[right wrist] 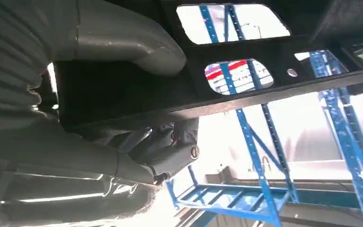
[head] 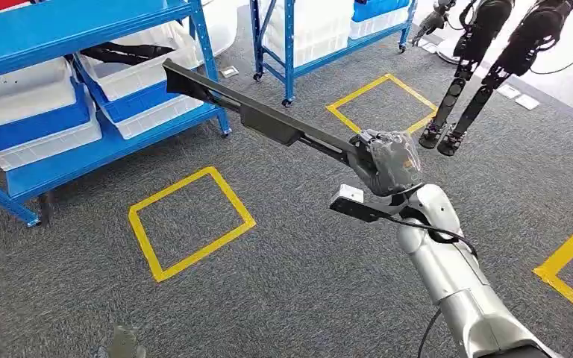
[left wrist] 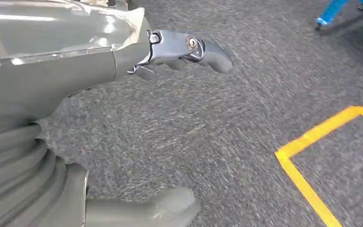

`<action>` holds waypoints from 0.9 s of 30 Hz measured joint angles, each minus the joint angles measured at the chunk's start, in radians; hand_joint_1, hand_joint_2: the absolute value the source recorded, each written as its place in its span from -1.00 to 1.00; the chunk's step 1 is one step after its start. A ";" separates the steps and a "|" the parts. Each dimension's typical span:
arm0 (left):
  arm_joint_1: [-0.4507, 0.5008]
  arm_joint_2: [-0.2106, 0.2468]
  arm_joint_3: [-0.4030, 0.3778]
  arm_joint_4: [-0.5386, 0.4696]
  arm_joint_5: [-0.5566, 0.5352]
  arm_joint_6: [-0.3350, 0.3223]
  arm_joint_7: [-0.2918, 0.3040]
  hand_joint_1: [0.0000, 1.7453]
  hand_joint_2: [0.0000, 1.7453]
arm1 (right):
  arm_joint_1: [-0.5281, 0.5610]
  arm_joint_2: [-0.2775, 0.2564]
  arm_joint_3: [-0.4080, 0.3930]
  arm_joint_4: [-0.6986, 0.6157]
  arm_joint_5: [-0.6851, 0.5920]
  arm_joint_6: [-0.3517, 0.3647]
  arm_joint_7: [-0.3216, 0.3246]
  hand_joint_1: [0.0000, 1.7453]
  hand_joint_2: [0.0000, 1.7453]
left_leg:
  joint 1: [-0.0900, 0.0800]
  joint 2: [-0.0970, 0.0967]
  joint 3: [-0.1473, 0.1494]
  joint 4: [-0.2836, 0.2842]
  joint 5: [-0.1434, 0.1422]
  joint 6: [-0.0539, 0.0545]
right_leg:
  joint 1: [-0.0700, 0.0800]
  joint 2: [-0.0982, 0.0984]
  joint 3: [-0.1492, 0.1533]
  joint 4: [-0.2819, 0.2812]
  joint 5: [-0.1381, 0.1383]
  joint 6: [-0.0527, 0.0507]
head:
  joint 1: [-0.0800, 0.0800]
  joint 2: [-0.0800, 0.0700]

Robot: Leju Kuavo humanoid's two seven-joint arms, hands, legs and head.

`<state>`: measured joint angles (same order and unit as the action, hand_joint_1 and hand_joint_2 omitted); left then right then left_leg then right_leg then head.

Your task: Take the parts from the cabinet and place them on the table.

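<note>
The robot's right hand (head: pixel 388 160) grips one end of a long black part (head: pixel 268 119) and holds it out above the grey carpet (head: pixel 306 298). The part is a slim, flat, matte black bar. From the head view it runs from the hand up and to the left, its far end reaching in front of the blue shelving rack (head: pixel 104 142). About midway along it carries a thicker, boxy block, and its far end widens into a blunt, angled tip. In the right wrist view the part (right wrist: pixel 246 80) shows rounded cut-out windows and a small round hole, with a raised rim along its edge. There the thick grey thumb lies across one face and the darker fingers (right wrist: pixel 170 146) wrap the opposite edge, so the hand (right wrist: pixel 123 156) is clamped firmly on the bar.

The left hand (left wrist: pixel 123 61) hangs over the carpet with nothing in it. Its dark fingers (left wrist: pixel 194 49) are stretched out and its thumb stands well apart from them.

White bins (head: pixel 142 71) sit on the rack's shelves. Yellow tape squares (head: pixel 190 224) mark the carpet. A second blue rack (head: pixel 291 45) stands farther back, and another robot's dark legs (head: pixel 477 97) stand on the carpet to the right.
</note>
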<state>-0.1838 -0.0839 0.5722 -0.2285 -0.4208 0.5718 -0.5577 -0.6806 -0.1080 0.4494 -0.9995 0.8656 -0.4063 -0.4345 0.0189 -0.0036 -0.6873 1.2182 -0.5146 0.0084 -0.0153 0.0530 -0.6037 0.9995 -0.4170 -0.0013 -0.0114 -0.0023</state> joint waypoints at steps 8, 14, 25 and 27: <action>-0.006 0.006 -0.001 0.000 -0.003 0.000 -0.001 -1.00 1.00 | 0.008 -0.002 -0.007 -0.011 0.004 -0.007 0.000 1.00 1.00 | 0.004 -0.065 0.097 -0.195 0.058 0.007 | 0.012 0.021 -0.009 0.011 0.001 0.004 | 0.002 0.000; -0.006 0.006 -0.001 0.000 -0.003 0.000 -0.001 -1.00 1.00 | 0.008 -0.002 -0.007 -0.011 0.004 -0.007 0.000 1.00 1.00 | 0.004 -0.065 0.097 -0.195 0.058 0.007 | 0.012 0.021 -0.009 0.011 0.001 0.004 | 0.002 0.000; -0.006 0.006 -0.001 0.000 -0.003 0.000 -0.001 -1.00 1.00 | 0.008 -0.002 -0.007 -0.011 0.004 -0.007 0.000 1.00 1.00 | 0.004 -0.065 0.097 -0.195 0.058 0.007 | 0.012 0.021 -0.009 0.011 0.001 0.004 | 0.002 0.000; -0.006 0.006 -0.001 0.000 -0.003 0.000 -0.001 -1.00 1.00 | 0.008 -0.002 -0.007 -0.011 0.004 -0.007 0.000 1.00 1.00 | 0.004 -0.065 0.097 -0.195 0.058 0.007 | 0.012 0.021 -0.009 0.011 0.001 0.004 | 0.002 0.000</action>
<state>-0.1894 -0.0778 0.5715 -0.2285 -0.4238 0.5722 -0.5585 -0.6728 -0.1095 0.4421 -1.0109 0.8694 -0.4135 -0.4345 0.0233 -0.0683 -0.5901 1.0236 -0.4563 0.0150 -0.0032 0.0742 -0.6130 1.0107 -0.4164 0.0027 -0.0099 -0.0023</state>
